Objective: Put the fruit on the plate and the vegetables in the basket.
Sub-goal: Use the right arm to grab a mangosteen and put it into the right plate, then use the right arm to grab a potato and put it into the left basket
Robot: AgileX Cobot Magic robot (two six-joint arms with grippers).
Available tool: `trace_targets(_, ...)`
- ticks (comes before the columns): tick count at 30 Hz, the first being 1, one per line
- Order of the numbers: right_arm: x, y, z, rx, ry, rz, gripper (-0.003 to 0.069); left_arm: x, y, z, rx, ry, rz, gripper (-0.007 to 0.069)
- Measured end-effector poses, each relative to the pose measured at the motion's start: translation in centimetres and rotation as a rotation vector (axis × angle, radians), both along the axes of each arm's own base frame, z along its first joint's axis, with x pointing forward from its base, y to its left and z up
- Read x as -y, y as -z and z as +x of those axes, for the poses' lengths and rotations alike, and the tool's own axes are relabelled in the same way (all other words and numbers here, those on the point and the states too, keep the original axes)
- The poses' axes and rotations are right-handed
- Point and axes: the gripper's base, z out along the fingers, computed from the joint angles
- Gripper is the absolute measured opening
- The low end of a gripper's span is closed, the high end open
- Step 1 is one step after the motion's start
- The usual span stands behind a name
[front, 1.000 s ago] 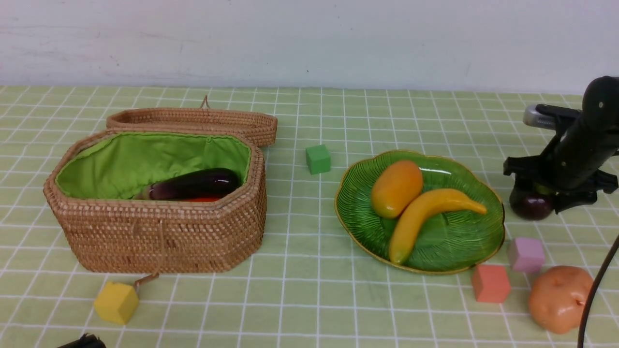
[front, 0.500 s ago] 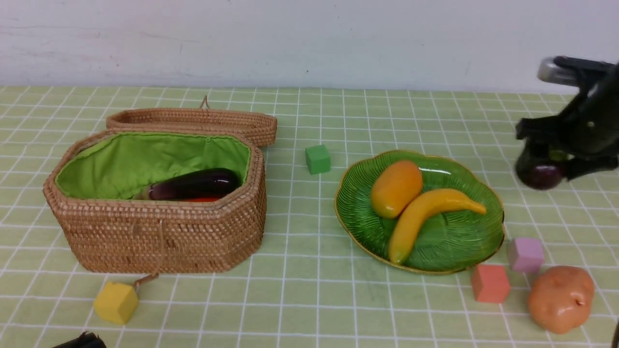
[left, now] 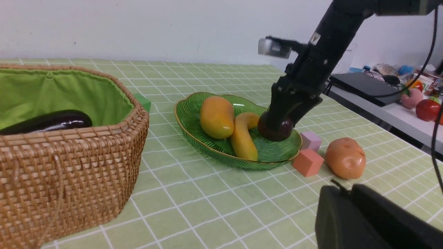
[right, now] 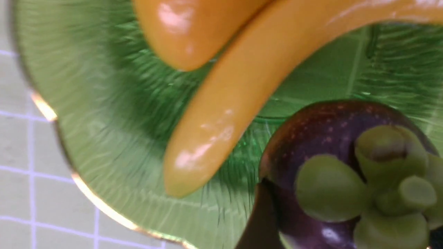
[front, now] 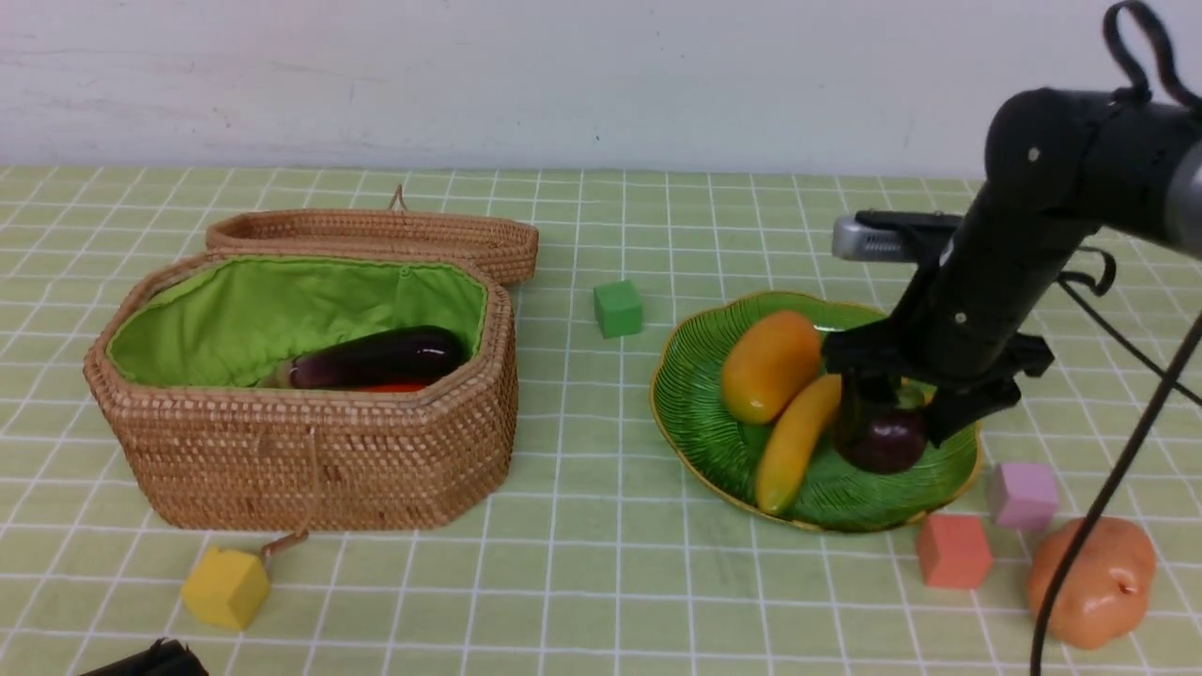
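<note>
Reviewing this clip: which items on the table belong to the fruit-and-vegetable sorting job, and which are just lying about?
Part of the job:
plate, mango, banana, mangosteen, basket, eggplant, red-orange vegetable, potato

Just lying about:
green cube, yellow cube, salmon cube, lilac cube

Right fingers gripping mangosteen beside banana on plate, eggplant in basket

Robot lab test bench, surface covered with green checked cloth, backed by plain white wall, side desk seen with laptop and spare toy fruit
</note>
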Motion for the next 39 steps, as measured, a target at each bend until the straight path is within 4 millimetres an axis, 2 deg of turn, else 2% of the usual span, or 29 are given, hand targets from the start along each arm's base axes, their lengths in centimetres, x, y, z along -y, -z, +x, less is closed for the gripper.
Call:
trace_targets(2, -0.1, 0.2, 0.0, -0.006, 0.003, -0.001, 0.0552, 0.0, 0.0, 0.0, 0.001, 0.0, -0.001, 0.0039)
trace_targets(4, -0.1, 0.1, 0.0, -0.01, 0.002, -0.001, 0.0619, 0.0, 0.0, 0.0, 0.001, 0.0, -0.001, 0.0039)
trace_targets(7, -0.1, -0.4, 0.1, -0.007, -0.001, 0.001, 0.0671, 0.0, 0.0, 0.0, 0.002, 0.0, 0.001, 0.0039)
trace_targets(11, 0.0, -2.0, -0.2, 0.008, -0.004, 0.001, 0.0668, 0.0, 0.0, 0.0, 0.003, 0.0, 0.0, 0.0039)
trace_targets(17, 1.1, -6.6, -2.4, 0.062, -0.011, -0.059, 0.0552, 0.0, 0.0, 0.0, 0.003, 0.0, 0.0, 0.0039)
trace_targets(18, 1.2, -6.8, -2.5, 0.066, -0.011, -0.063, 0.0546, 0.0, 0.0, 0.0, 0.003, 0.0, 0.0, 0.0039)
trace_targets(19, 1.7, -8.3, -3.3, 0.109, -0.011, -0.094, 0.0496, 0.0, 0.0, 0.0, 0.003, 0.0, 0.0, 0.0039)
trace_targets(20, 2.1, -9.0, -3.9, 0.128, -0.005, -0.111, 0.0462, 0.0, 0.0, 0.0, 0.003, 0.0, 0.0, 0.0039)
trace_targets(22, 2.5, -9.4, -4.9, 0.133, 0.014, -0.127, 0.0419, 0.0, 0.0, 0.0, 0.004, 0.0, 0.001, 0.0039)
trace_targets(23, 3.2, -9.9, -6.3, 0.14, 0.047, -0.144, 0.037, 0.0, 0.0, 0.0, 0.003, 0.0, 0.001, 0.0039)
trace_targets(26, 5.8, -9.2, -10.3, 0.081, 0.197, -0.165, 0.029, 0.0, 0.0, 0.0, 0.001, -0.001, 0.003, 0.0039)
trace_targets(27, 5.8, -9.0, -10.5, 0.075, 0.204, -0.165, 0.0288, 0.0, 0.0, 0.0, 0.002, 0.0, 0.003, 0.0039)
trace_targets(28, 7.1, -8.1, -12.2, 0.045, 0.29, -0.159, 0.0281, 0.0, 0.1, 0.0, -0.004, -0.001, 0.008, 0.0039)
trace_targets(31, 9.4, -5.5, -14.3, 0.018, 0.484, -0.102, 0.031, 0.0, 0.2, 0.0, -0.011, -0.002, 0.014, 0.0039)
trace_targets(33, 10.2, -3.7, -14.7, 0.018, 0.577, -0.038, 0.038, 0.0, 0.2, 0.0, -0.012, -0.002, 0.015, 0.0039)
trace_targets(34, 10.2, -3.6, -14.8, 0.01, 0.584, -0.035, 0.0388, 0.0, 0.2, 0.0, -0.012, -0.002, 0.015, 0.0039)
trace_targets(35, 10.6, -2.2, -14.8, 0.016, 0.625, -0.006, 0.046, 0.0, 0.2, 0.0, -0.014, -0.002, 0.017, 0.0039)
trace_targets(36, 10.6, -2.1, -14.7, 0.014, 0.629, -0.002, 0.0479, 0.0, 0.2, 0.0, -0.014, -0.002, 0.017, 0.0039)
trace_targets(37, 10.7, -1.2, -14.4, 0.025, 0.646, 0.01, 0.056, 0.0, 0.2, 0.0, -0.015, -0.002, 0.016, 0.0039)
trace_targets(38, 10.7, -1.2, -14.3, 0.025, 0.646, 0.01, 0.057, 0.0, 0.2, 0.0, -0.015, -0.002, 0.016, 0.0039)
trace_targets(39, 10.6, -0.4, -13.7, 0.02, 0.656, 0.021, 0.064, 0.0, 0.2, 0.0, -0.015, -0.002, 0.016, 0.0039)
